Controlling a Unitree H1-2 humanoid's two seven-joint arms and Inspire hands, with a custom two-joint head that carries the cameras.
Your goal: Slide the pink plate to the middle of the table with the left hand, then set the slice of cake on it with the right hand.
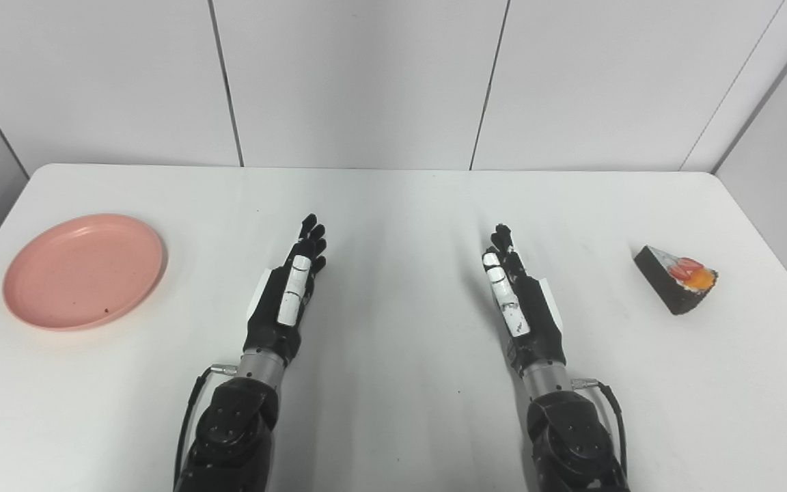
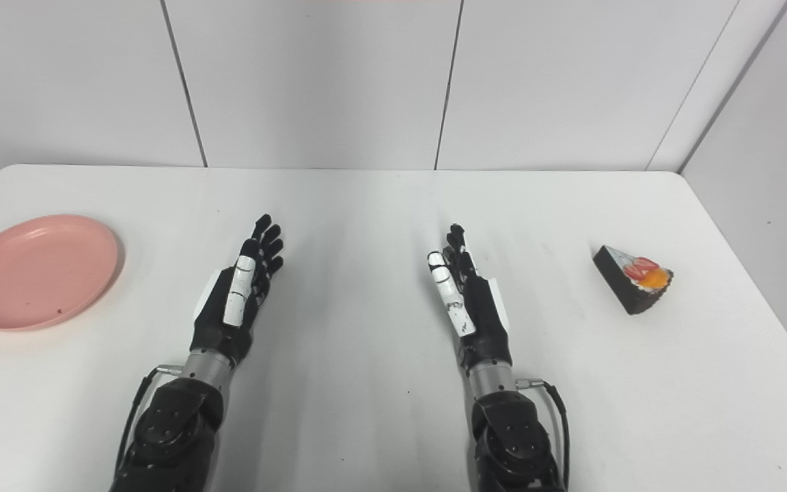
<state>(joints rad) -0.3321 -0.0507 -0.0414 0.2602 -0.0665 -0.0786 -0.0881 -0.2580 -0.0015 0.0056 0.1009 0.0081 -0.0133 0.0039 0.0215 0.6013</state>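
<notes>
A pink plate (image 1: 83,269) lies empty on the white table (image 1: 393,205) at the far left. A slice of cake (image 1: 676,278), dark with a red and orange top, lies on the table at the far right. My left hand (image 1: 289,290) is open and empty, fingers straight, above the table left of the middle, well to the right of the plate. My right hand (image 1: 518,295) is open and empty, fingers straight, right of the middle, well to the left of the cake. Both hands stand edge-on with the thumb side up.
White wall panels (image 1: 366,75) stand behind the table's far edge. The table's left and right edges are close to the plate and the cake.
</notes>
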